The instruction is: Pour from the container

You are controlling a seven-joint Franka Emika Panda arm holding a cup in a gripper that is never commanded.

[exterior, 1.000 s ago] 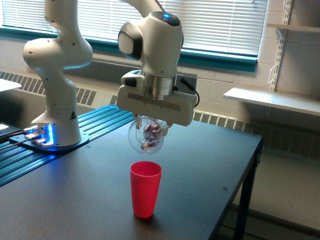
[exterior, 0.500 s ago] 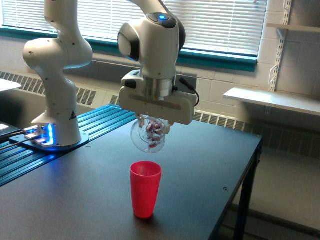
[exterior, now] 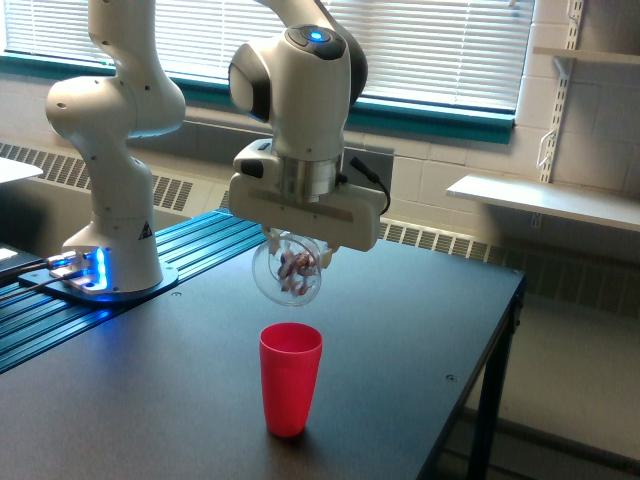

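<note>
One change: the gripper (exterior: pixel 297 248) and the bowl (exterior: pixel 288 272) have moved a little toward the exterior view's left and slightly up since one second ago; the red cup (exterior: pixel 291 378) has not moved.
Meaning for task: I judge the pour has not begun. The arm seems to be still adjusting the bowl over the cup, and nothing has fallen out.
Bowl: clear and round, hanging under the gripper, above the red cup and a bit toward the exterior view's left of its mouth, well apart from it.
Bowl content: a few small reddish and pale pieces (exterior: pixel 297 268); what they are I cannot tell.
Red cup: upright on the dark table (exterior: pixel 420 330); its inside is not visible from here, so I cannot say if it is empty.
Gripper: closed on the bowl at its upper part; the fingers are mostly hidden behind the white body.
Next, as I judge: tilt the bowl more, with its opening over the cup mouth.
</note>
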